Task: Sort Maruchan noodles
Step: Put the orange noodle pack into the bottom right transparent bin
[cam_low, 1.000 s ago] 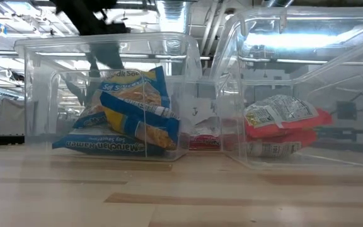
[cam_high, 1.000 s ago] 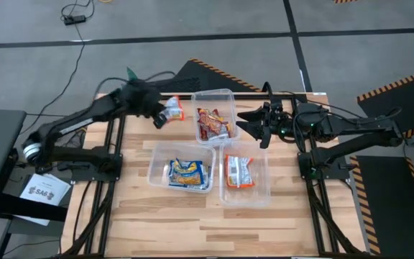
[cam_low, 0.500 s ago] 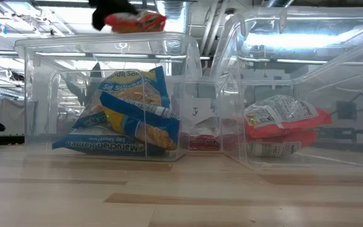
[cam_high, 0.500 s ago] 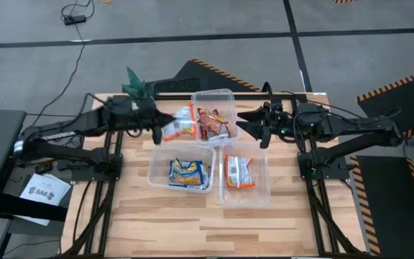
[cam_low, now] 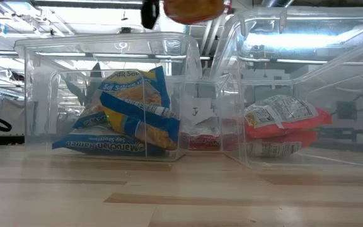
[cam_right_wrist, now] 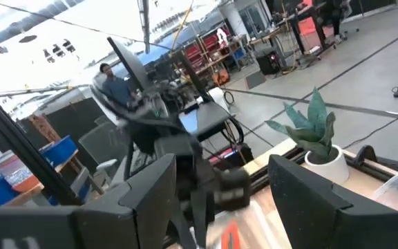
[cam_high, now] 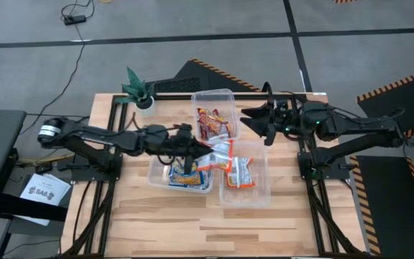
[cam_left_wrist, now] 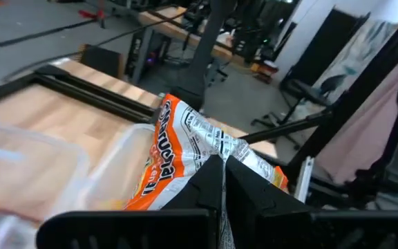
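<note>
My left gripper (cam_high: 200, 156) reaches in from the table's left and is shut on an orange-white noodle packet (cam_high: 218, 154), held in the air over the gap between the two near bins. In the low view the packet (cam_low: 194, 9) is above the bin rims. The far bin (cam_high: 225, 95) holds red packets (cam_high: 213, 124). The near-left bin (cam_high: 154, 164) holds blue-yellow packets (cam_high: 187, 173), and the near-right bin (cam_high: 259, 188) holds orange-white packets (cam_high: 239, 173). My right gripper (cam_high: 253, 121) hangs open just right of the far bin. My left gripper pinches the orange-white packet between its two fingers (cam_left_wrist: 244, 181) at a crinkled end seam (cam_left_wrist: 216, 147). The fingers come level from the table's left. The packet is lifted clear and sticks out past the fingertips toward the table's right, above the bins.
A small potted plant (cam_high: 141, 91) stands at the table's far left corner. The three clear bins fill the table's middle. Bare wood (cam_high: 214, 223) lies along the near edge. The right arm (cam_high: 336, 126) stretches in from the right side.
My left gripper, shut on the orange-white packet throughout, has swung from the far left corner by the plant toward the table's right and near side. It has carried the packet in the air past the far bin to above the two near bins. The right arm has kept still.
</note>
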